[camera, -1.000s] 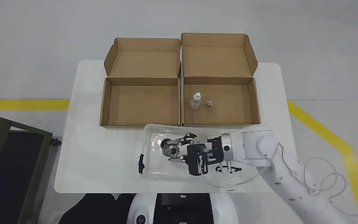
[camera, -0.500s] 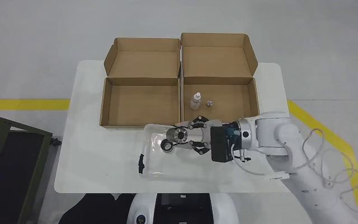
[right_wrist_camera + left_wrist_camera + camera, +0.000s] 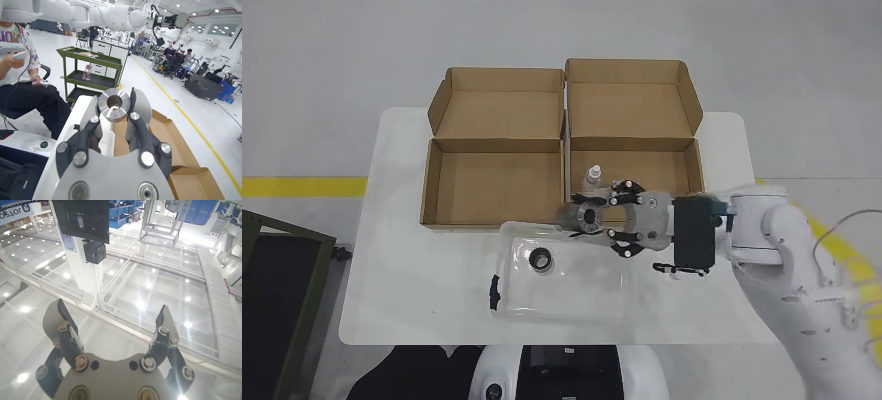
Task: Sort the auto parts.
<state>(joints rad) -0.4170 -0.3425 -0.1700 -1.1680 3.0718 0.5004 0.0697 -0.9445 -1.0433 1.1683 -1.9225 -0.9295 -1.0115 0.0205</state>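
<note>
Metal bushing [image 3: 114, 106], silver with a centre bore, sits clamped between the fingers of the right gripper [image 3: 588, 216], over the near wall of the right cardboard box [image 3: 682, 190]. Inside that box: small white bottle [image 3: 591, 180], small metal piece [image 3: 619, 185]. Clear tray [image 3: 504, 300] lies just in front of the box, with a black ring [image 3: 540, 260] in it. Left gripper [image 3: 113, 317] has its jaws spread wide.

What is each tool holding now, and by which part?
Right tool grips a silver metal cylindrical ring by its outer side wall, bore end exposed. Left tool is open, holding nothing.
</note>
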